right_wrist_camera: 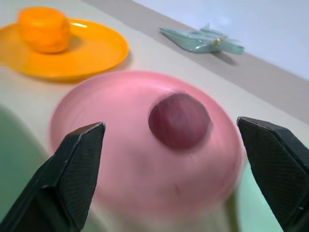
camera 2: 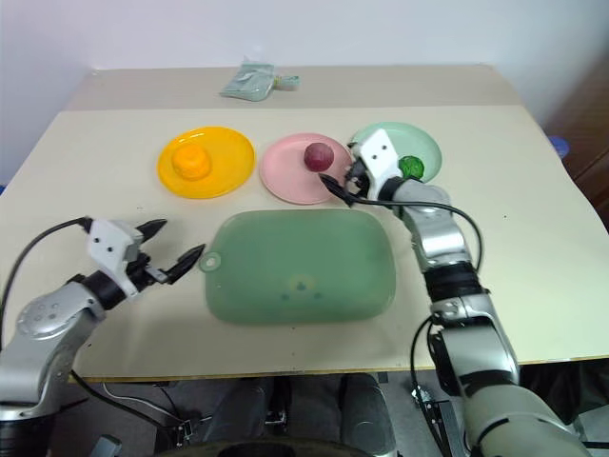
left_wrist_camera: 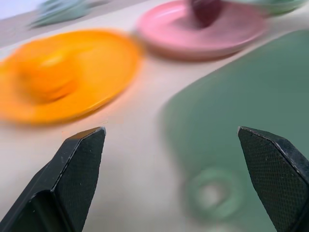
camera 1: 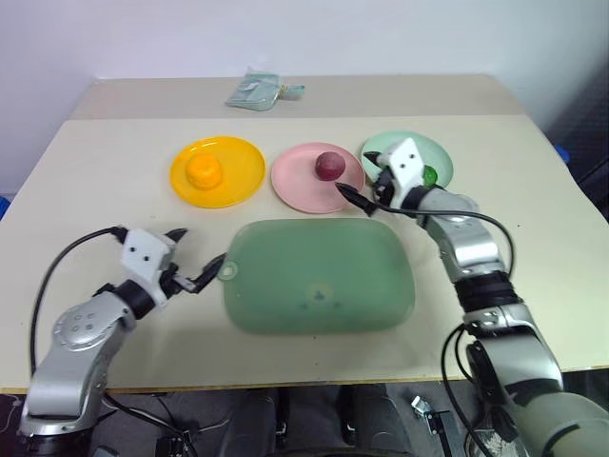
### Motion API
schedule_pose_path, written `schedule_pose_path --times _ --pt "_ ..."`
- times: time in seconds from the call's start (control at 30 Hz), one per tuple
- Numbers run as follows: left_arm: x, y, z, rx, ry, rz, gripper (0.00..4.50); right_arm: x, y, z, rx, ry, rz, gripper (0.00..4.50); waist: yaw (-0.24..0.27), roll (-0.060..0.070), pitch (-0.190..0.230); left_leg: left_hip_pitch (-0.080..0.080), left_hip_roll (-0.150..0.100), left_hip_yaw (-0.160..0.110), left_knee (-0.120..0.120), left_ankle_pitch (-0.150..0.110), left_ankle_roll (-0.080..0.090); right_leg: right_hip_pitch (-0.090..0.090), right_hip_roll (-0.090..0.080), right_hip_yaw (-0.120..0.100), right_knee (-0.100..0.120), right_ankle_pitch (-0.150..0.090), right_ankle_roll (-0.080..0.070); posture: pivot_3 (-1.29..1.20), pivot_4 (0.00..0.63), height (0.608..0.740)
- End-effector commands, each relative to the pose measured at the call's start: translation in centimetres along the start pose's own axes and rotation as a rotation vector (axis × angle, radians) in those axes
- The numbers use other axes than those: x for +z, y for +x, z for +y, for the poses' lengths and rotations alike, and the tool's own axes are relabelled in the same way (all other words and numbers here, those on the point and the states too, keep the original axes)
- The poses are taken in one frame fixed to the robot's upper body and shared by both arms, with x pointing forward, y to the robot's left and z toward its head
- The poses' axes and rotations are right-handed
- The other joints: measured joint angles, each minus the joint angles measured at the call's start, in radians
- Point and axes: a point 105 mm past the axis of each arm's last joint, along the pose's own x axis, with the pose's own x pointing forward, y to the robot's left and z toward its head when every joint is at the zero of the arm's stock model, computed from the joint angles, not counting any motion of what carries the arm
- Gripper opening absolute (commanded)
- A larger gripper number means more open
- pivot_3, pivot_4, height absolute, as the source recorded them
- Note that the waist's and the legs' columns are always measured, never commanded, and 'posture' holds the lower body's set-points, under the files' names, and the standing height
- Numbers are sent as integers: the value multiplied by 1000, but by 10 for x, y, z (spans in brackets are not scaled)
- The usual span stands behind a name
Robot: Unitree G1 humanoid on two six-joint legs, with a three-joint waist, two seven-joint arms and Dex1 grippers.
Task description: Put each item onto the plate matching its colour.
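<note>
We note smooth dark red-purple ball (right_wrist_camera: 179,121) on glossy pink plate (right_wrist_camera: 96,116); both right gripper (right_wrist_camera: 171,166) and left gripper (left_wrist_camera: 174,169) jaws apart, empty.

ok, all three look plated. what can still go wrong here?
1. The open right gripper hangs over the pink plate close to the red ball; pulling back carelessly could roll it off.
2. The right arm passes over the green plate's edge near the green item and might drag it.

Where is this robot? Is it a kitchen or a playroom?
Probably a test room, not a kitchen: a plain beige table against a bare wall, with toy food on colored plates, like the orange toy on the yellow plate, and a green tray.
</note>
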Motion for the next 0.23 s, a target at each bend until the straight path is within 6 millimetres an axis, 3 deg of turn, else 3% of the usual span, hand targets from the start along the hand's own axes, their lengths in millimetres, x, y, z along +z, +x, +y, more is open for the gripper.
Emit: schedule_pose_path --times 0.03,0.17,0.23 --pt "0 -28 30 117 45 11 4500 14 -41 -4 73 20 -42 4476 0 0 0 0 0 0 0 0 0 0 0 0 0 0 0 0 150 740" --pt "-5 -59 50 205 17 41 4500 -8 -92 -30 31 90 86 4476 4 0 0 0 0 0 0 0 1 1 -1 0 -1 0 0 0 150 740" --pt "-7 -68 54 223 0 49 4500 -16 -105 -36 19 100 131 4476 4 0 0 1 0 0 1 -1 1 1 -2 0 -1 0 0 0 150 740"
